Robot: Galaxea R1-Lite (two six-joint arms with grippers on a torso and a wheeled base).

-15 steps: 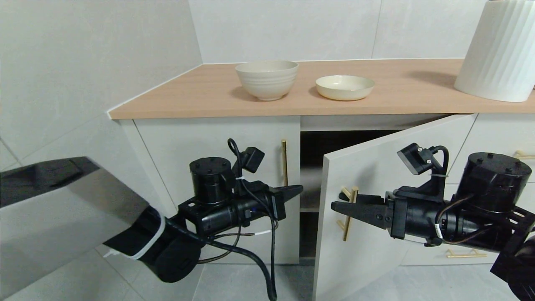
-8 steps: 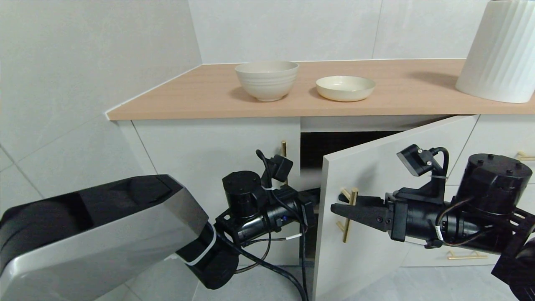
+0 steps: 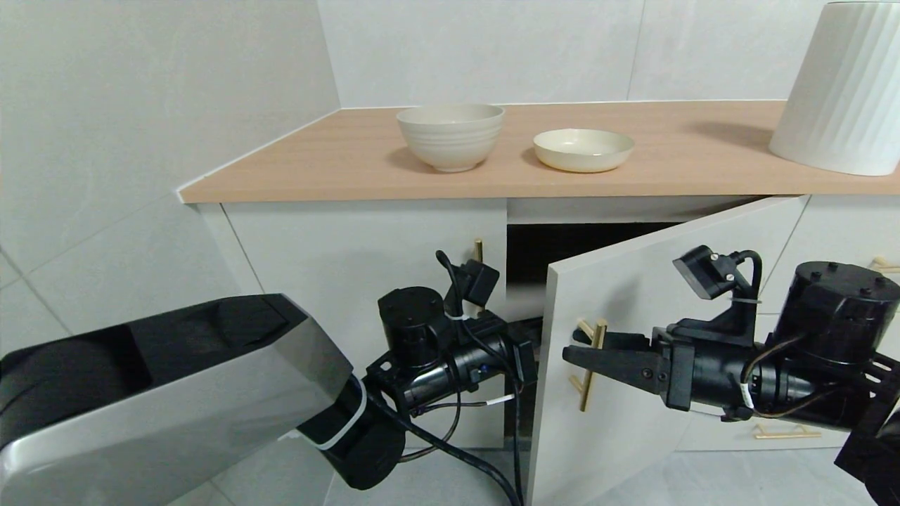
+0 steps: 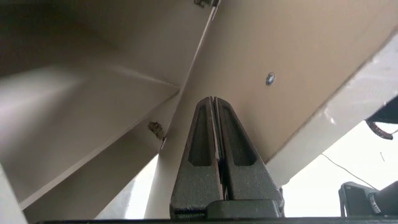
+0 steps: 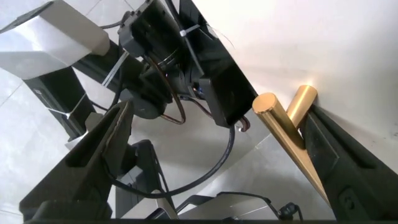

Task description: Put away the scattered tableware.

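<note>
In head view the cabinet door [image 3: 633, 281] hides most of the left gripper [image 4: 214, 106].

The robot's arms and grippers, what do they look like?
Both are black. The left arm has a silver shell on its big segment, loose black cables and white ties; the right arm carries brown wires. Each wrist bears a small camera. The left gripper and right gripper have tapering wedge-shaped fingers.

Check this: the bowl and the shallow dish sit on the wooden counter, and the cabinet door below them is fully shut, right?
No. The bowl and shallow dish do sit on the wooden counter, but the cabinet door below them is swung partly open, not shut, as the head view shows.
</note>
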